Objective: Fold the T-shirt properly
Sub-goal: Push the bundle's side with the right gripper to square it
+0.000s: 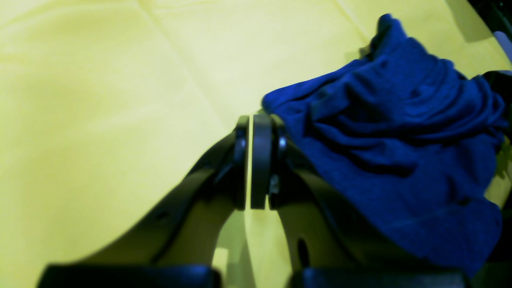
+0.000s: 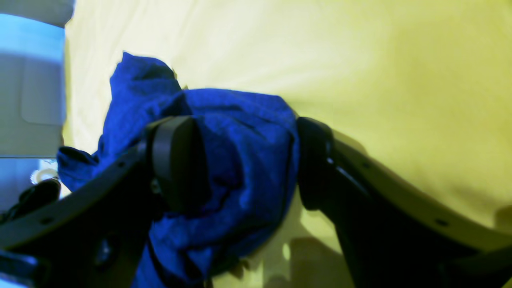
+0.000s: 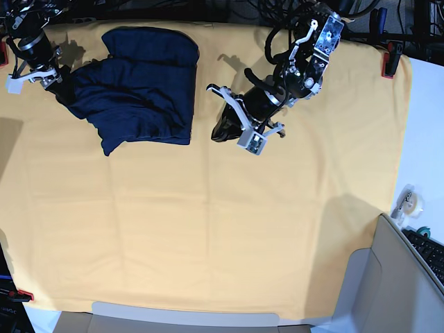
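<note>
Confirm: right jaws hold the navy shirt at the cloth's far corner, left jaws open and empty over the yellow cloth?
One error: the left gripper is shut, not open, per the left wrist view. It is empty over the yellow cloth. The right gripper does hold the navy shirt.

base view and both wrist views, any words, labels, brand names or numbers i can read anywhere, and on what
There is no readable text in any view.
T-shirt: plain dark blue, no print or tag showing.
Yellow cloth: plain, no markings.
Left gripper and right gripper: no lettering visible.
Keyboard at the base view's right edge: keys too small to read.
</note>
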Robot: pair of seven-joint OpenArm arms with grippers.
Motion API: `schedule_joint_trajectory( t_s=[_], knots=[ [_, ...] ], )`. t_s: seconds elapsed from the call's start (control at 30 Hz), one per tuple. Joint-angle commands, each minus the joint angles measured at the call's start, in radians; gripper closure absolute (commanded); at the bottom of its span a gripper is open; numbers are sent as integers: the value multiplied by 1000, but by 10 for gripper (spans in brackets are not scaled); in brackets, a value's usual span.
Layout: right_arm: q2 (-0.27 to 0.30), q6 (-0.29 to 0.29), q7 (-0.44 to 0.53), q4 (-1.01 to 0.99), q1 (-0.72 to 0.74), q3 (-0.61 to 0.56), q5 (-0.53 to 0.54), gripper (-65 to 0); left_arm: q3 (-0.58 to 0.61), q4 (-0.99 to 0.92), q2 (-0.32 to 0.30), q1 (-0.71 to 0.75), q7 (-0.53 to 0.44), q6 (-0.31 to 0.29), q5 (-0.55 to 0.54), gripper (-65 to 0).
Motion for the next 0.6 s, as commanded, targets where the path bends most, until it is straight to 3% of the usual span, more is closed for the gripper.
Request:
schedule_joint_trajectory(
  t_s=[0.0, 0.1, 0.23, 0.4, 0.57],
  knots=[
    [-5, -19, -60, -5, -4, -6, -72, -379, -2, 20, 1, -10, -22, -7, -6, 0],
    [-8, -17, -60, -1, -2, -9, -71, -282, -2, 20, -2, -10, -22, -7, -6, 0],
    [0, -17, -61, -1, 10, -46, -57, 0, -2, 20, -2, -10, -22, -7, -6, 0],
    [-2, -17, -61, 44, -2, -143, -52, 0, -4, 20, -2, -10, -22, -7, -5, 0],
    [-7, -17, -56, 248, -70, -303, -52, 0, -4, 20, -2, -13, -22, -7, -6, 0]
  ],
)
